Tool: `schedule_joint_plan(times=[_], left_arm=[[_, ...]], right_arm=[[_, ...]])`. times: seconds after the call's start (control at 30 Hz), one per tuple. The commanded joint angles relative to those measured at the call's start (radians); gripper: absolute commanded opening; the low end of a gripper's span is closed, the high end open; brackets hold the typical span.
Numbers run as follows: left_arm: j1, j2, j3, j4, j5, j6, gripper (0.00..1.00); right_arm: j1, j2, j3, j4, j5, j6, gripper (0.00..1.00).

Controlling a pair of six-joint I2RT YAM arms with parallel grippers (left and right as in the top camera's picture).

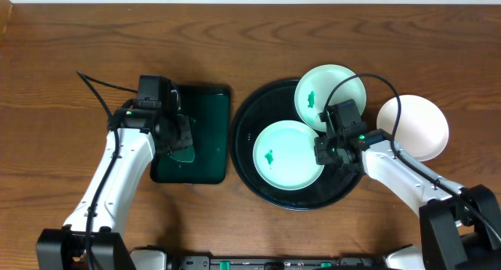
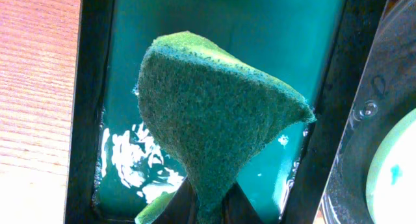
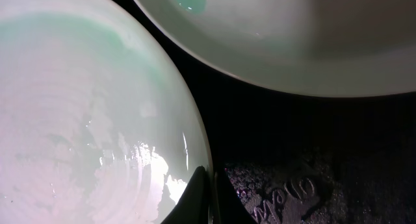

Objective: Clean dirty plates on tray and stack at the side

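- Overhead: the black tray [image 1: 244,164] carries two plates. The front plate [image 1: 283,154] has a green smear. The rear plate [image 1: 327,91], at the far rim, is smeared too.
- Overhead: a third plate [image 1: 415,127] sits on the table [image 1: 78,35] just right of the black tray, with no smear visible. I judge it cleaned and the start of the stack.
- Overhead: the left gripper [image 1: 180,137] hangs over the green tray [image 1: 207,106]. The right gripper [image 1: 329,149] is at the front plate's right edge.
- Left wrist: the jaws are pressed onto a green scouring sponge [image 2: 214,113], pinched at its lower end above shiny liquid in the green tray.
- Right wrist: the fingers are drawn together at the front plate's rim. They seem to nip it, though the contact lies dark at the frame's bottom edge.
- Step, as judged: the front plate is being steadied for scrubbing, with the sponge at the liquid.
- Next move calls for carrying the sponge across to the smear. Two plates remain.
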Motion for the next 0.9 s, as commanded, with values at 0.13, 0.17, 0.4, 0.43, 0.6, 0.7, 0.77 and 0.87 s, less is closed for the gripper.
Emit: schedule_joint_plan(times=[0.13, 0.17, 0.4, 0.43, 0.6, 0.7, 0.77, 0.87], left_arm=[[-0.001, -0.007, -0.004, 0.002, -0.013, -0.009, 0.07], [-0.001, -0.007, -0.004, 0.002, -0.013, -0.009, 0.07], [-0.001, -0.007, -0.004, 0.002, -0.013, -0.009, 0.07], [-0.001, -0.007, -0.004, 0.002, -0.013, -0.009, 0.07], [-0.001, -0.007, -0.004, 0.011, -0.013, -0.009, 0.07], [-0.001, -0.007, -0.004, 0.022, -0.013, -0.009, 0.07], [-0.001, -0.007, -0.004, 0.027, -0.013, -0.009, 0.07], [-0.001, -0.007, -0.002, 0.035, -0.021, -0.01, 0.07]], right_arm=[[0.01, 0.008, 0.003, -0.013, -0.019, 0.001, 0.01], [0.01, 0.008, 0.003, -0.013, -0.019, 0.001, 0.01], [0.01, 0.008, 0.003, -0.019, -0.019, 0.042, 0.01], [0.01, 0.008, 0.003, -0.02, -0.019, 0.046, 0.01], [0.01, 0.008, 0.003, -0.019, -0.018, 0.046, 0.01], [0.01, 0.008, 0.003, -0.019, -0.019, 0.046, 0.01], [0.01, 0.008, 0.003, -0.018, -0.019, 0.046, 0.01], [0.01, 0.008, 0.003, -0.015, -0.019, 0.047, 0.01]])
